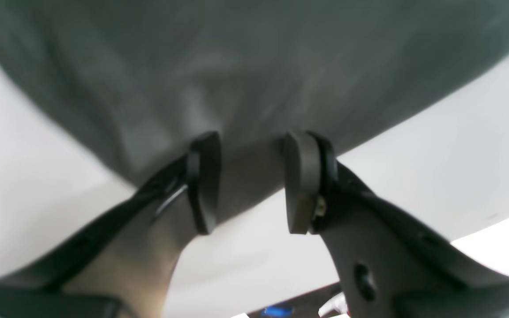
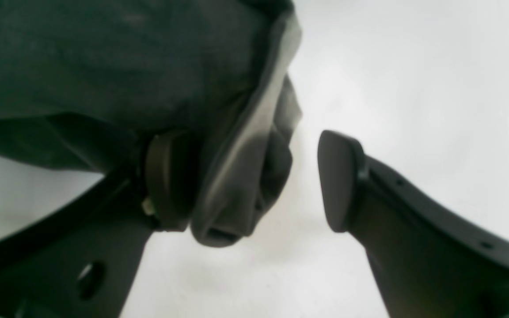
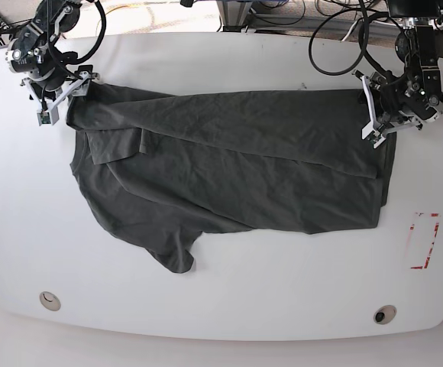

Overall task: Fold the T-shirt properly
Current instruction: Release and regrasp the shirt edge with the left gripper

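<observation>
The T-shirt [image 3: 229, 168] lies spread across the middle of the white table [image 3: 221, 298], stretched from near the left edge to near the right edge, with a long fold of cloth already laid over its far half and one sleeve trailing toward the near edge. The step in hand appears to be a lengthwise fold, with both arms working at the garment's two far corners. The right gripper [image 2: 254, 181] sits at the far-left corner of the shirt; its jaws stand apart, with a bunched hem resting against one pad and a clear gap to the other, so the cloth is not pinched. The left gripper [image 1: 250, 181] sits at the shirt's far-right corner, wrist angled down toward the table; its jaws straddle the fabric edge, but whether they actually clamp it cannot be told, since the view is blurred and the pads look separated. The next move probably calls for both grippers to have a firm hold on matching corners, then a level, even carry so the fold lands square and does not drag wrinkles.
</observation>
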Robot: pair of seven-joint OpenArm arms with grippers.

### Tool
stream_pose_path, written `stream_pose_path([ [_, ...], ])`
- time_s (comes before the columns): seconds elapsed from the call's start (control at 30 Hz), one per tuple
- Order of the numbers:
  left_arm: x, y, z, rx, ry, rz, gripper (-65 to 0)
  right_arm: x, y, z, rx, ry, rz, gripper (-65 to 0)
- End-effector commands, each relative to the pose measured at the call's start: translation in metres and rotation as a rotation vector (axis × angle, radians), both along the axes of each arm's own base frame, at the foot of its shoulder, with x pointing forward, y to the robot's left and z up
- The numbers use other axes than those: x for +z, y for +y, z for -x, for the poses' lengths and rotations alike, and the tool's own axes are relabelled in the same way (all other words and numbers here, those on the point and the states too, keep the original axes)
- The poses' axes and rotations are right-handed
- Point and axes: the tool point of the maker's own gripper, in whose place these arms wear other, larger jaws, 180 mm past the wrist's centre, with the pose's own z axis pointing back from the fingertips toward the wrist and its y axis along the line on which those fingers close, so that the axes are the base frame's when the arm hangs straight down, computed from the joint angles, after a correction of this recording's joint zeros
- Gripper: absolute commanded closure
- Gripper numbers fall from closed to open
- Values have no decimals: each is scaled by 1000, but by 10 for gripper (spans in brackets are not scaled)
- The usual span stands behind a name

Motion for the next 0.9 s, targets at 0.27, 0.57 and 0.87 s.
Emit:
stream_pose_path([
  [0.27, 4, 11, -10, 4, -35, 8, -226, -7, -5, 0, 45, 22, 17, -350],
  [0.57, 32, 23, -22, 37, -134, -20, -226, -6, -6, 0, 45, 21, 17, -352],
  [0.87, 58, 64, -30, 158, -183, -92, -272, -6, -5, 0, 45, 17, 13, -350],
])
